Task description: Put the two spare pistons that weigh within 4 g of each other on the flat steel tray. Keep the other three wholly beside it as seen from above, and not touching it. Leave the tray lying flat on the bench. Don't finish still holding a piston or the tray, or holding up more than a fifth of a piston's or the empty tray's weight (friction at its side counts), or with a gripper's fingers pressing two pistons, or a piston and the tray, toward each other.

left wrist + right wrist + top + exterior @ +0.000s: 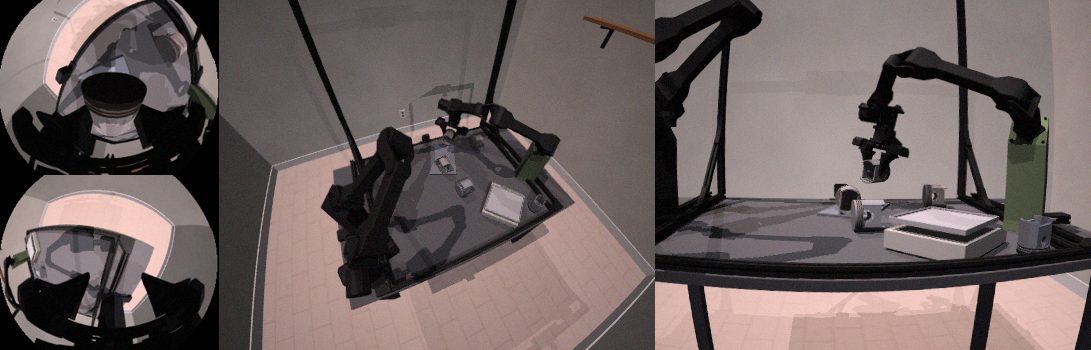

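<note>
The half-open left claw grips a raised piston, probably to pair it with the tray's piston; the right claw gapes wide, empty.

1 wooden handrail on wall; 1 pale outlet; pinkish tiled floor.

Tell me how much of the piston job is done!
Done: one piston sits on the tray. In hand: the left end effector holds a second piston in the air. Left: set it on the tray and let go. Three other pistons are off the tray. I can't see whether the weights match.
</note>
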You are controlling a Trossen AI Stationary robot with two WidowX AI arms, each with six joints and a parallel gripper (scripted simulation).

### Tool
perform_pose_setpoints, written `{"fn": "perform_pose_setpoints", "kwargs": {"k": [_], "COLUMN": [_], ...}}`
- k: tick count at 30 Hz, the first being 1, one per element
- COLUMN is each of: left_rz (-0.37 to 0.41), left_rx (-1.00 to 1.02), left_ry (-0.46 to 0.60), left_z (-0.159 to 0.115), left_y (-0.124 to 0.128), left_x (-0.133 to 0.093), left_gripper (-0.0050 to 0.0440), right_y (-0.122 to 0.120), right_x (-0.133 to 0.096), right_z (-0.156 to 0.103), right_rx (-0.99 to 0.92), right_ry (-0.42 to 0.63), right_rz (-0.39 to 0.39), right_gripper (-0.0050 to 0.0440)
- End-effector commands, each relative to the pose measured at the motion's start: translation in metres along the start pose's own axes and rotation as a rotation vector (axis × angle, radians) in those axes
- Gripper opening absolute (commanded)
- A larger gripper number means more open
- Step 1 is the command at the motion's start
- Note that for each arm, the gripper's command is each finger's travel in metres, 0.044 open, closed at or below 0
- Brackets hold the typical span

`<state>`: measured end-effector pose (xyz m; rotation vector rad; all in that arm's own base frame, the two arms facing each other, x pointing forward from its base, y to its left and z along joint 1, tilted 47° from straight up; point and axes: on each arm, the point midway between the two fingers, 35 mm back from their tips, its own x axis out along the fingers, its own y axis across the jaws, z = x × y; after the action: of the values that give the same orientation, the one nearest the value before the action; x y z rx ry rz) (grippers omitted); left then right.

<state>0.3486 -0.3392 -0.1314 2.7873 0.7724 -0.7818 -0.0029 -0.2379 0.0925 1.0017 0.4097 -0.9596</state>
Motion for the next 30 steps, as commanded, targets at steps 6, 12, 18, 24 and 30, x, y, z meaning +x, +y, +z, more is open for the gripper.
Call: {"fn": "perform_pose_setpoints", "kwargs": {"k": [6, 12, 18, 24, 30], "left_rz": [0.009, 0.009, 0.009, 0.009, 0.009], "left_rx": [0.008, 0.008, 0.008, 0.008, 0.008], "left_ry": [0.004, 0.004, 0.004, 0.004, 0.004], "left_z": [0.004, 0.005, 0.006, 0.006, 0.007], "left_y": [0.0, -0.001, -0.001, -0.002, -0.003], "left_x": [0.008, 0.018, 0.026, 0.034, 0.044], "left_gripper": [0.0158, 0.0158, 0.0158, 0.0158, 0.0158], "right_y": [0.0, 0.0, 0.0, 0.0, 0.0], "right_x": [0.0, 0.0, 0.0, 0.0, 0.0], "right_z": [0.0, 0.0, 0.0, 0.0, 0.0], "right_rx": [0.0, 0.0, 0.0, 0.0, 0.0], "right_ry": [0.0, 0.0, 0.0, 0.0, 0.0], "right_rz": [0.003, 0.003, 0.003, 0.003, 0.003], "right_gripper": [0.044, 0.044, 0.044, 0.044, 0.044]}}
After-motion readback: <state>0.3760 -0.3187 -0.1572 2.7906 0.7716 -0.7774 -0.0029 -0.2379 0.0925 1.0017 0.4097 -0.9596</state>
